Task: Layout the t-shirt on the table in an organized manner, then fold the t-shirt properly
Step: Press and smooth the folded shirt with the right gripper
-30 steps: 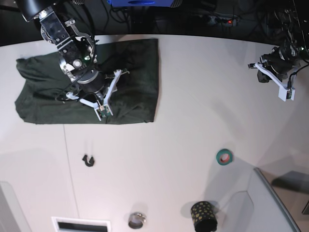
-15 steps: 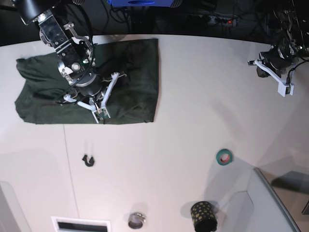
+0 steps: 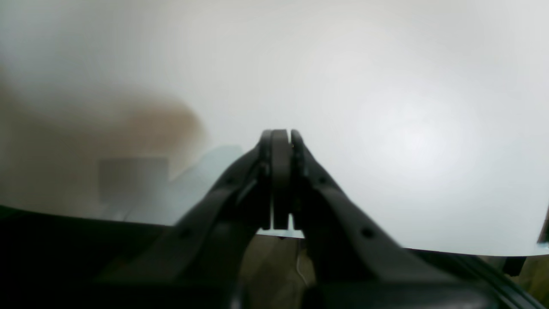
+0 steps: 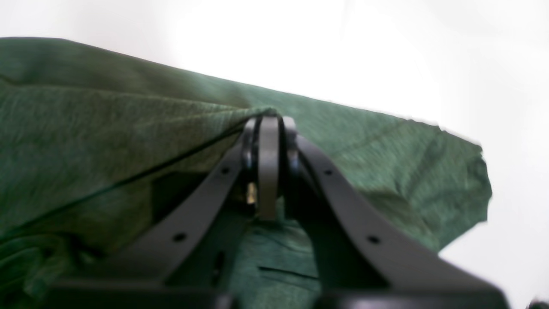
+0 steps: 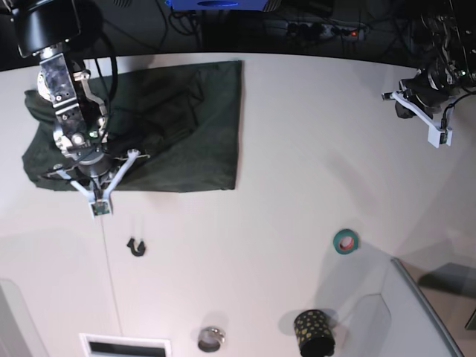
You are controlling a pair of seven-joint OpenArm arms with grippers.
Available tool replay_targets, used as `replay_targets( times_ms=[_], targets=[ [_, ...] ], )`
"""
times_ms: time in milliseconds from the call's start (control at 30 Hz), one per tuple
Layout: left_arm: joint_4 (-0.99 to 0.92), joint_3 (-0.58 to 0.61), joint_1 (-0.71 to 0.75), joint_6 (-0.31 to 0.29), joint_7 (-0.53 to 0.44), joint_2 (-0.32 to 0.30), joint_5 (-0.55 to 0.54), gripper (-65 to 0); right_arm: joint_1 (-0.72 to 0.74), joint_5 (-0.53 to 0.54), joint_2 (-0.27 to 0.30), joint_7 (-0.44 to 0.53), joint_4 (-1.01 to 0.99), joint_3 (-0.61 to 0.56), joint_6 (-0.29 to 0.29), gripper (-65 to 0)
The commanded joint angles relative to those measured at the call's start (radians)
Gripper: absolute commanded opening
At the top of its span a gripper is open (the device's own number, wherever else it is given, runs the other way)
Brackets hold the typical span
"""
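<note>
right gripper [image 4: 269,128] pinching t-shirt [image 5: 186,126] fold, dragged toward left edge | left gripper [image 3: 281,137] closed, idle | fold underway

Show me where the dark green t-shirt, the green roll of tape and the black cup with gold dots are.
dark green fabric t-shirt [image 5: 197,126], base view, flat right part.
green roll of tape [image 5: 345,241], base view, on its ring.
black cup with gold dots [image 5: 314,332], base view, its side.
</note>
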Motion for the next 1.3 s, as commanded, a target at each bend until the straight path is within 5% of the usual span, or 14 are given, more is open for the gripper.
replay_targets(
  times_ms=[0,67,133,267,400,533,833,1033,1267],
  targets=[
    [0.016,-0.005,-0.002,0.002,-0.015,-0.016,-0.009,-65.0,0.015,-0.009,0.006,0.02,0.015,0.017,-0.006,-50.7],
    [0.016,-0.005,-0.002,0.002,-0.015,-0.016,-0.009,-65.0,0.016,-0.009,0.006,0.02,0.019,0.044,-0.006,-38.4],
    [0.016,-0.007,-0.002,0.002,-0.015,-0.016,-0.009,-65.0,0.008,-0.009,0.006,0.02,0.036,0.07,-0.006,-33.2],
    [0.014,-0.007,-0.002,0.002,-0.015,-0.016,-0.009,-65.0,-0.078,-0.009,0.015,0.02,0.204,0.067,0.008,-33.2],
    [0.014,-0.007,-0.002,0.002,-0.015,-0.016,-0.009,-65.0,-0.176,-0.011,0.015,0.018,0.343,-0.005,0.157,-37.2],
    [0.014,-0.01,-0.002,0.002,-0.015,-0.016,-0.009,-65.0,-0.203,-0.011,0.015,0.018,0.319,-0.078,0.192,-39.3],
    [0.014,-0.011,0.0,0.002,-0.015,-0.016,-0.009,-65.0,-0.191,-0.011,0.009,-0.06,0.306,-0.255,0.189,-34.2],
    [0.014,-0.013,0.003,0.002,-0.015,-0.017,-0.009,-65.0,-0.159,-0.011,0.013,-0.066,0.273,-0.356,0.033,-33.8],
    [0.014,-0.013,0.003,0.002,-0.015,-0.017,-0.009,-65.0,-0.116,-0.011,-0.007,-0.063,0.164,-0.39,0.01,-34.1]
  ],
)
